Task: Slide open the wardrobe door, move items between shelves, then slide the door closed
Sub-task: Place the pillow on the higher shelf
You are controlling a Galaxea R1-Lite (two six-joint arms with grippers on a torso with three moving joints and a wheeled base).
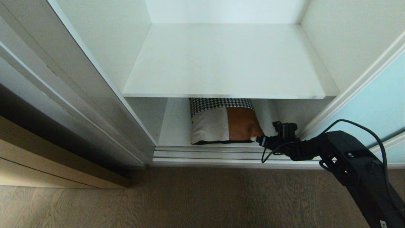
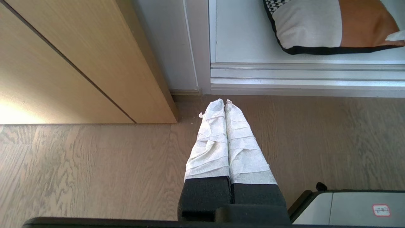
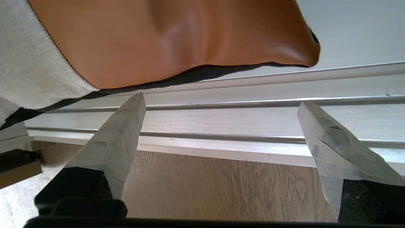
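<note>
right gripper wide open at the cushion, left arm parked

wardrobe compartment stands open; the sliding wardrobe door (image 1: 376,104), pale aqua with a white frame, sits pushed off to the right side of the head view; the upper shelf (image 1: 227,60) is a bare white board; the item (image 1: 225,125) lies on the bottom board (image 1: 174,126) under it, near the front edge, just behind the metal door track (image 1: 205,153); it reads as a cushion rather than folded clothes: houndstooth panel at the back, off-white fabric panel on the left, tan-brown leather-look panel on the right, black edge underneath.

right gripper (image 3: 221,104) reaches in low from the right, level with the track; its jaws are spread wide, nothing between them; the taped fingertips (image 3: 134,107) hang over the track, one tip just short of the cushion's black edge below the brown panel; contact with the cushion cannot be told from the wrist view; in the head view the wrist end sits right beside the brown corner.

left gripper (image 2: 225,103) is out of the head view; its own camera shows it hanging over the wood floor (image 2: 95,164) in front of the track, well apart from the cushion; its white-wrapped fingers (image 2: 212,139) are pressed together, holding nothing; a light wooden panel (image 2: 79,60) stands beside the wardrobe frame.
</note>
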